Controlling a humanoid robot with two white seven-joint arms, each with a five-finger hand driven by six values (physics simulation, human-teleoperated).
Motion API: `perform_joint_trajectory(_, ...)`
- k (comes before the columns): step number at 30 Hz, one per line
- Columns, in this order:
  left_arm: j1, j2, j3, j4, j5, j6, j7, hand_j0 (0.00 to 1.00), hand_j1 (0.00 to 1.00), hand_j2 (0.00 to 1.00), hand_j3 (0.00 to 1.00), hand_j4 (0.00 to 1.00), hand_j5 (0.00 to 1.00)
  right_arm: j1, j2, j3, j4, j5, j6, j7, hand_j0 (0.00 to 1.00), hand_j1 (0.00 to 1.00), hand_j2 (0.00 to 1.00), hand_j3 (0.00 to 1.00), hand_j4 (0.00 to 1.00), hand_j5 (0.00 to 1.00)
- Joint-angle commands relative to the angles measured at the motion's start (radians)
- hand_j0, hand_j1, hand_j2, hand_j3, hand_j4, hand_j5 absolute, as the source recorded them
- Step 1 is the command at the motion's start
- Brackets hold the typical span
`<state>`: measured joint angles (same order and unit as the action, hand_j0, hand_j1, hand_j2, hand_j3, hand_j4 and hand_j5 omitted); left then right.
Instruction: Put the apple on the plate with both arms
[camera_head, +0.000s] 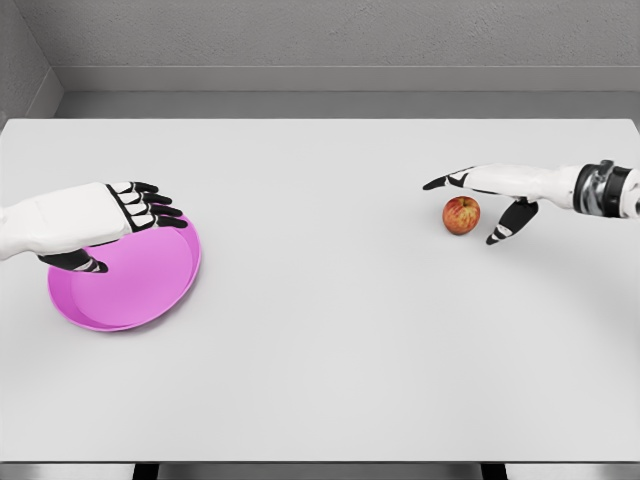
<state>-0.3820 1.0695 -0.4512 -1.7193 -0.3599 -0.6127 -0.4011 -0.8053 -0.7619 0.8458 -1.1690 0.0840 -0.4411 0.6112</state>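
A pink plate (135, 285) sits nearest on the white table (330, 350). The left hand (120, 215) hangs over it, fingers loosely bent, holding nothing. Farther right, the red apple (461, 214) rests on the table beside the right hand (500, 195), fingers spread wide. A gray wall (330, 40) stands behind.

Right hand (495, 200) spread beside apple (461, 214); left hand (95, 222) over plate (150, 290).
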Motion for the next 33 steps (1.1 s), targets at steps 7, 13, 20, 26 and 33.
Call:
perform_joint_trajectory(7,0.000,0.000,0.000,0.000,0.006,0.002,0.001,1.00,1.00,1.00,1.00,1.00,1.00,-0.008,0.026,-0.001,0.052,-0.004,-0.008,0.000,1.00,1.00,1.00,1.00,1.00,1.00)
perform_joint_trajectory(13,0.000,0.000,0.000,0.000,0.006,0.002,0.001,1.00,1.00,1.00,1.00,1.00,1.00,-0.008,0.027,0.001,0.065,-0.004,-0.008,0.000,1.00,1.00,1.00,1.00,1.00,1.00)
perform_joint_trajectory(20,0.000,0.000,0.000,0.000,0.006,0.002,-0.001,1.00,1.00,1.00,1.00,1.00,1.00,-0.008,0.036,0.001,0.088,-0.003,-0.011,0.000,1.00,1.00,1.00,1.00,1.00,1.00)
perform_joint_trajectory(26,0.000,0.000,0.000,0.000,0.006,0.002,-0.001,1.00,1.00,1.00,1.00,1.00,1.00,-0.008,0.049,-0.001,0.131,0.014,-0.028,0.000,1.00,1.00,1.00,1.00,1.00,1.00)
perform_joint_trajectory(33,0.000,0.000,0.000,0.000,0.006,0.002,-0.001,1.00,1.00,1.00,1.00,1.00,1.00,-0.021,0.069,-0.001,0.150,0.014,-0.028,0.000,1.00,1.00,1.00,1.00,1.00,1.00)
